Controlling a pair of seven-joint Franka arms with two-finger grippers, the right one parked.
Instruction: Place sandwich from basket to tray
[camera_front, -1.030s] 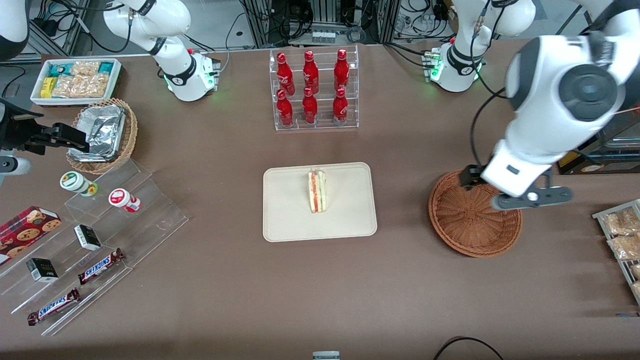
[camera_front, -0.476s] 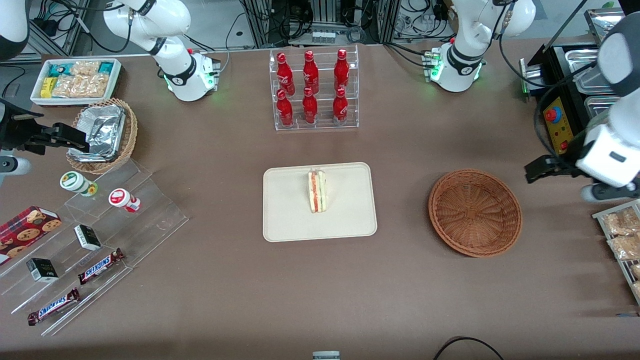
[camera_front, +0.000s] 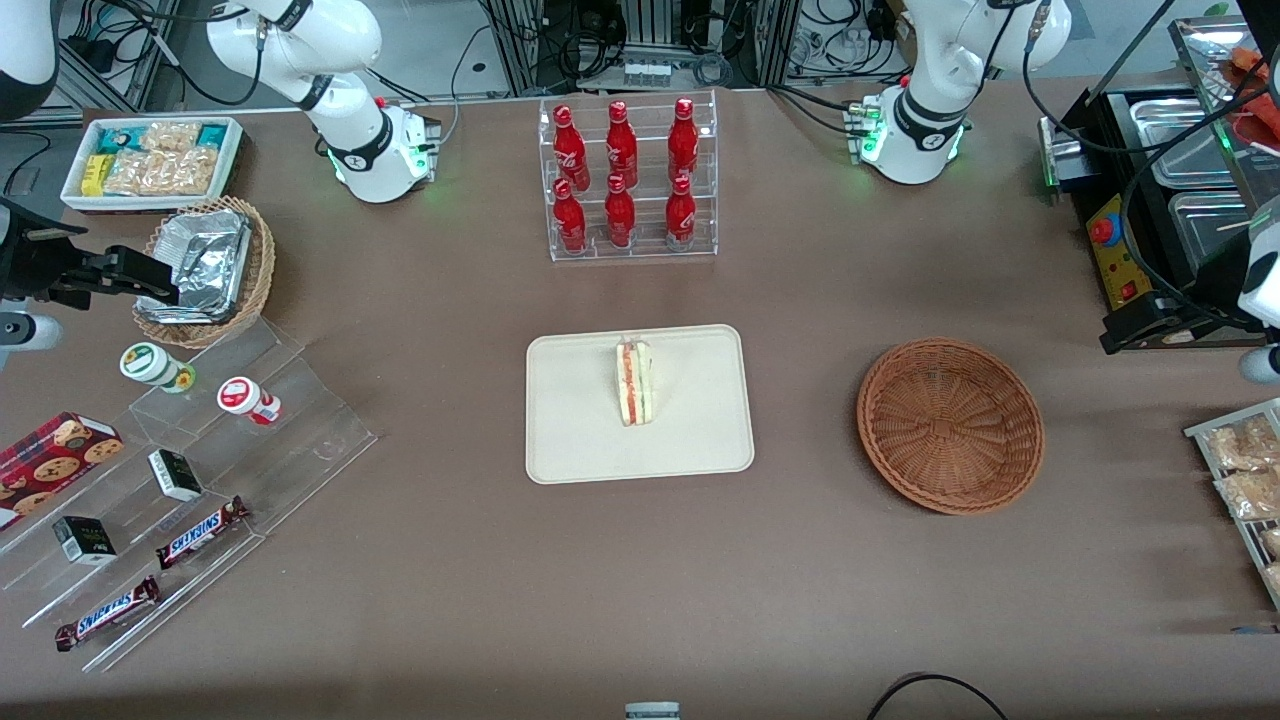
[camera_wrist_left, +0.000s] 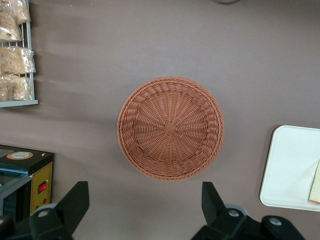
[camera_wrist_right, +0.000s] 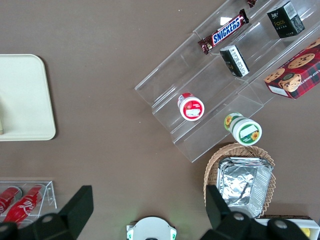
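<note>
— Front view first: where's the sandwich (camera_front: 634, 382)?

— Lying on the tray (camera_front: 580, 430), mid-table. The basket (camera_front: 950, 425) sits well apart from it, toward the working arm's end, with nothing in it.

— And the gripper (camera_wrist_left: 145, 207)?

— High up near the working arm's end of the table, fingers (camera_wrist_left: 75, 202) spread wide apart, gripping nothing, looking down on the basket.

You've got a rough woven wicker basket (camera_wrist_left: 170, 128), a smooth matte tray (camera_front: 580, 440), and a dull brown tabletop (camera_front: 820, 600); the gripper (camera_wrist_left: 145, 210) above the tabletop beside the basket has matte black plastic fingers (camera_wrist_left: 75, 202).
</note>
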